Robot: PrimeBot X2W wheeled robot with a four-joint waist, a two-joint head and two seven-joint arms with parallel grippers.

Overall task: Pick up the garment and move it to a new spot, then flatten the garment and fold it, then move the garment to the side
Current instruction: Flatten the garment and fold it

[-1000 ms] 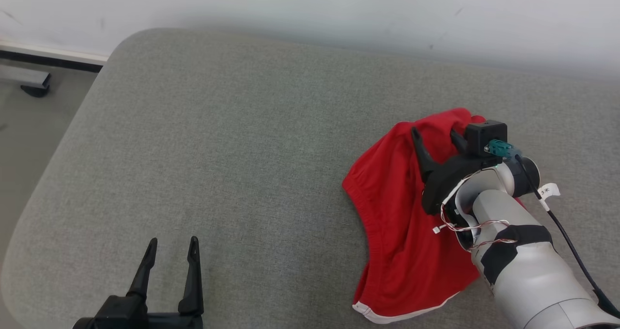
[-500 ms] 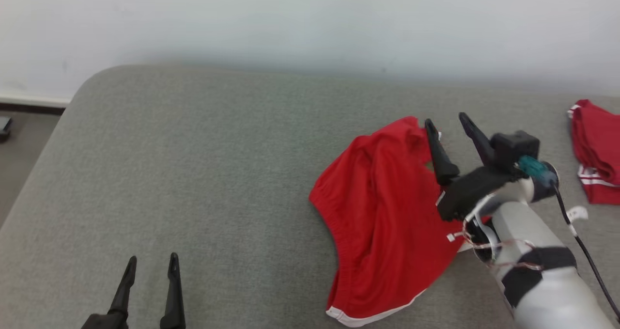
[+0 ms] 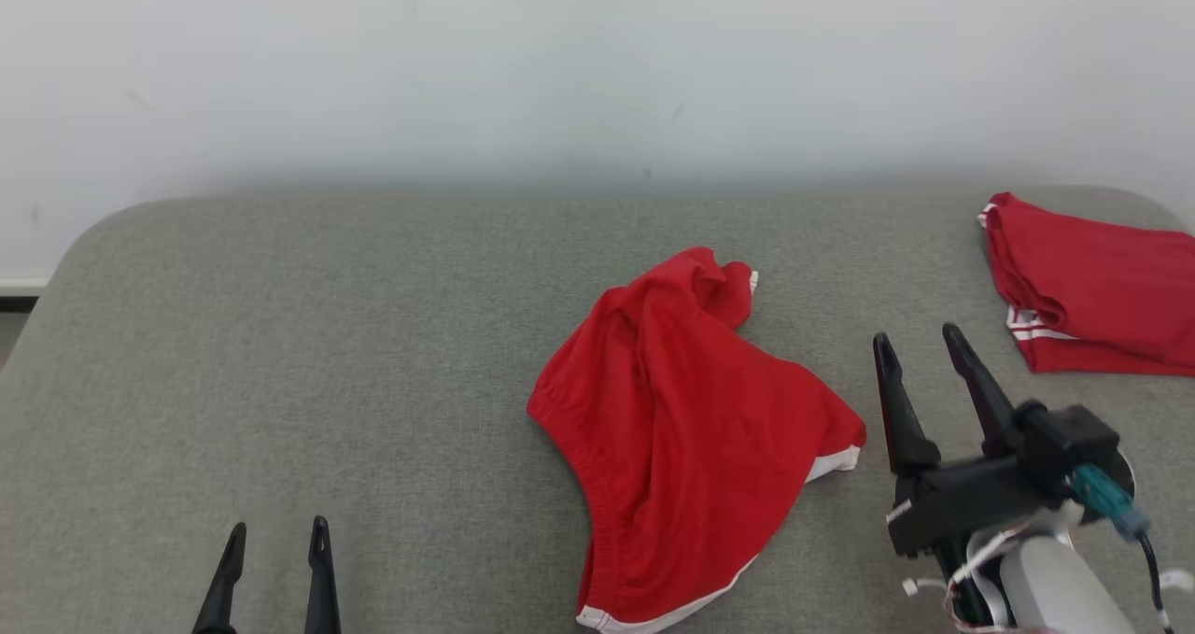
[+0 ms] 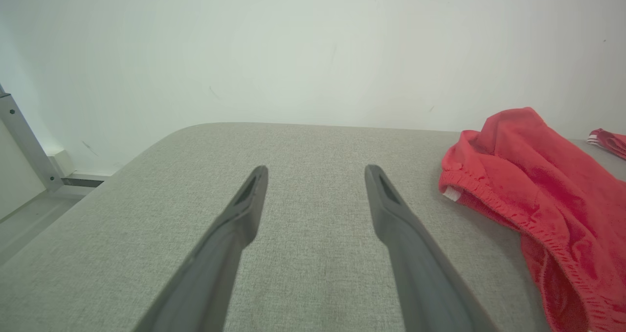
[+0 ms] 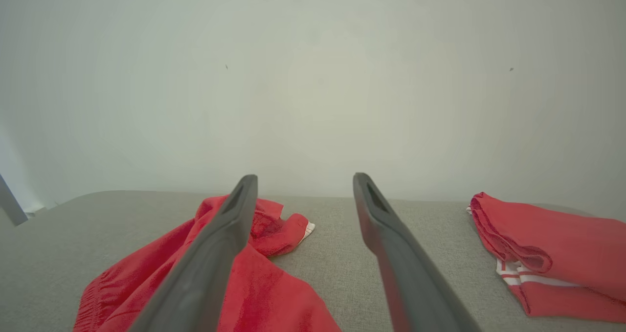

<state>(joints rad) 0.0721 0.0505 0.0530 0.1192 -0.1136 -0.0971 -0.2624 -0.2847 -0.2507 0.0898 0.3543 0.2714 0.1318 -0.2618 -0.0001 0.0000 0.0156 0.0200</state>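
On the desk (image 3: 327, 335), near its middle, the garment (image 3: 681, 429) lies crumpled and free. My right pincer (image 3: 917, 335) stands open just beside it, touching nothing; my left pincer (image 3: 278, 525) is open too, well apart. I judge the placing done at most: flattening, folding and moving it aside, perhaps toward the folded pile (image 3: 1092, 288), all remain.

The loose shorts (image 3: 681, 429) lie centrally on the padded surface (image 3: 280, 335), the right gripper (image 3: 915, 333) near their right, folded shorts (image 3: 1092, 307) behind it, the left gripper (image 3: 279, 524) far left.
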